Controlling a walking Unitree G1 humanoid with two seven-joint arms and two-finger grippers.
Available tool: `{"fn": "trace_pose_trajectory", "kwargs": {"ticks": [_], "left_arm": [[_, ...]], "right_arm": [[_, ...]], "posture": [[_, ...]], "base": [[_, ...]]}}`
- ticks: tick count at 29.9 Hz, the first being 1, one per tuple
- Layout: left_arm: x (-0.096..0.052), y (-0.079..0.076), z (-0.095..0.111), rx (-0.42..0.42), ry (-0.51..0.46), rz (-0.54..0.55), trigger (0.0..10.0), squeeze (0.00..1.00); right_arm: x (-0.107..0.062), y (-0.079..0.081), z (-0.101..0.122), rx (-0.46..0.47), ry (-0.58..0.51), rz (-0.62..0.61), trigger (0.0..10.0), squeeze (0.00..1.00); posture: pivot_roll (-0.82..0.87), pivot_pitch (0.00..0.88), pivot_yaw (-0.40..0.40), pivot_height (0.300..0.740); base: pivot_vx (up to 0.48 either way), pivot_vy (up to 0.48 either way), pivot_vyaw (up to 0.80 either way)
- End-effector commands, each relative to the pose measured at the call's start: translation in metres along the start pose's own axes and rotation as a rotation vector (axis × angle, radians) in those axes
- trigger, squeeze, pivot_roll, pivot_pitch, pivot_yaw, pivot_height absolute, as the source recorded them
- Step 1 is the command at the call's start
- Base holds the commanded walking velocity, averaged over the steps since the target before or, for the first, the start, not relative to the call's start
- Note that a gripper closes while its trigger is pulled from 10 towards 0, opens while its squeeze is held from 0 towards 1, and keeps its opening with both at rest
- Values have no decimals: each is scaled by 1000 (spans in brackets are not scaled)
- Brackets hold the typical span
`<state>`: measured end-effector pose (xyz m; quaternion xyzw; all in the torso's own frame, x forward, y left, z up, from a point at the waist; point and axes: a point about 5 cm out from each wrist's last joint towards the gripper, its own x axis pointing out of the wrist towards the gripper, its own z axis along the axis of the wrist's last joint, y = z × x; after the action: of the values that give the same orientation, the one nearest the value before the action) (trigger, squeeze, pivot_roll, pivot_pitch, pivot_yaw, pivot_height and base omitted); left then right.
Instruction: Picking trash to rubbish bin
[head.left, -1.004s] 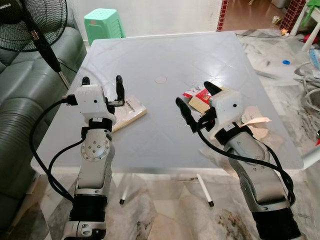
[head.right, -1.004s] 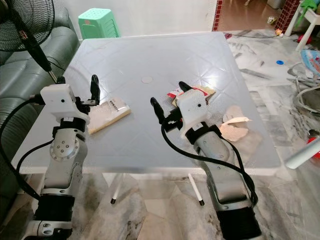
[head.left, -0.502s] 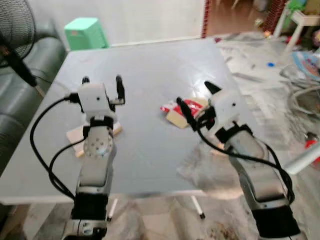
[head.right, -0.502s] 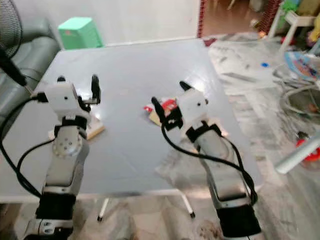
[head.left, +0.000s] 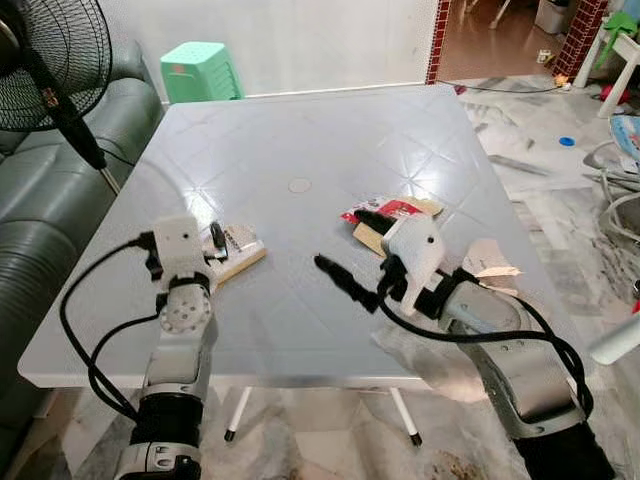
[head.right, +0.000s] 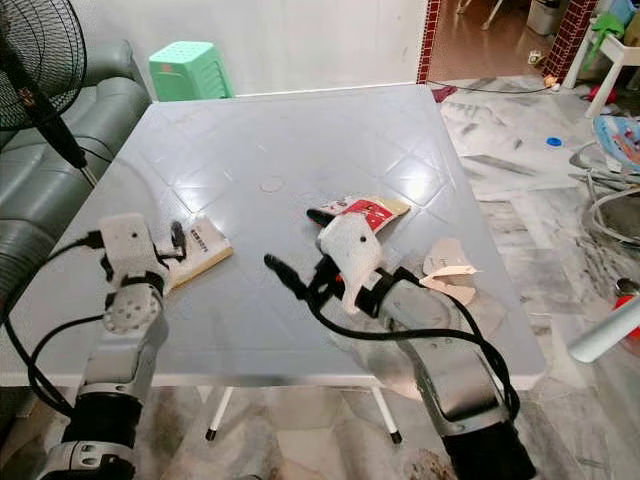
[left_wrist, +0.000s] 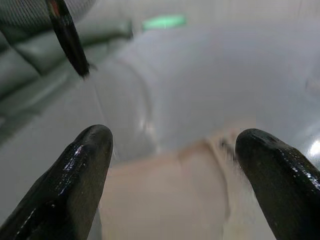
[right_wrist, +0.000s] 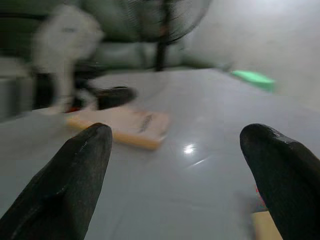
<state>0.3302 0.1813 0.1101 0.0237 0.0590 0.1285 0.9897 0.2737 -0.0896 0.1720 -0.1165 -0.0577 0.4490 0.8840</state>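
Three pieces of trash lie on the grey table in front of me: a flat beige pad with printed text at the left of the head picture, a red and beige wrapper near the middle, and a crumpled white paper at the right, close to the table edge. My left gripper hangs low just at the near end of the pad, its fingers wide apart and holding nothing; in its wrist picture the pad lies between them. My right gripper lies almost flat over the table, fingers also spread and empty, one finger over the wrapper and the other pointing to the middle of the picture. I think the first risk is with the pad: it is thin and flat on a smooth surface, so if I close the fingers too high they may only push it away, and if I go too low they may scrape the table. The second risk is on the right side: my forearm is very near the crumpled paper, and a turn of the wrist toward the wrapper could sweep this paper off the edge to the floor. I also cannot find a rubbish bin in these pictures, so after any grasp I must walk and search, and a weak grip may drop the trash on the way.
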Motion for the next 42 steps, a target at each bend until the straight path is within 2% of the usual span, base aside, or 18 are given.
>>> {"fn": "trace_pose_trajectory", "kwargs": {"ticks": [1, 4, 5, 9, 14, 15, 25, 29, 37, 39, 42], "left_arm": [[3, -1, -3, 18, 47, -26, 10000, 0], [2, -2, -7, 27, 67, -46, 10000, 0], [2, -5, -10, 30, 85, -84, 10000, 0], [-1, -8, -14, 69, 126, -153, 10000, 0], [-5, -8, -19, 72, 154, -170, 10000, 0], [-11, -10, -24, 67, 179, -175, 10000, 0], [-28, -16, -34, 64, 234, -202, 10000, 0], [-45, -7, -37, 64, 258, -206, 10000, 0], [-66, 14, -39, 87, 278, -157, 10000, 0], [-67, 16, -38, 92, 270, -149, 10000, 0], [-64, 17, -26, 117, 191, -135, 10000, 0]], "right_arm": [[1, 9, 3, 3, -6, 68, 10000, 376], [0, 11, 3, 4, -4, 75, 10000, 369], [0, 12, 2, 5, 2, 82, 10000, 333], [-1, 15, 0, 0, 21, 102, 10000, 318], [-2, 16, -1, -9, 31, 115, 10000, 302], [-1, 16, -1, -11, 32, 117, 10000, 290], [-1, 17, -2, -18, 40, 130, 10000, 267], [-2, 16, -4, -19, 45, 132, 10000, 251], [1, 17, -6, -19, 46, 141, 10000, 231], [1, 17, -6, -20, 46, 141, 10000, 227], [3, 17, -6, -22, 43, 140, 10000, 212]], "posture": [[-82, 67, 69, 740], [-82, 68, 70, 740], [-82, 68, 70, 740], [-79, 69, 69, 740], [-75, 67, 67, 740], [-71, 64, 66, 740], [-69, 58, 63, 740], [-58, 53, 63, 740], [-30, 50, 57, 740], [-29, 50, 56, 740], [-29, 48, 54, 740]], "base": [[0, 0, 0], [0, 0, 0], [0, 0, 0], [0, 0, 0], [0, 0, 0], [0, 0, 0], [0, 0, 0], [0, 0, 0], [0, 0, 0], [0, 0, 0], [0, 0, 0]]}}
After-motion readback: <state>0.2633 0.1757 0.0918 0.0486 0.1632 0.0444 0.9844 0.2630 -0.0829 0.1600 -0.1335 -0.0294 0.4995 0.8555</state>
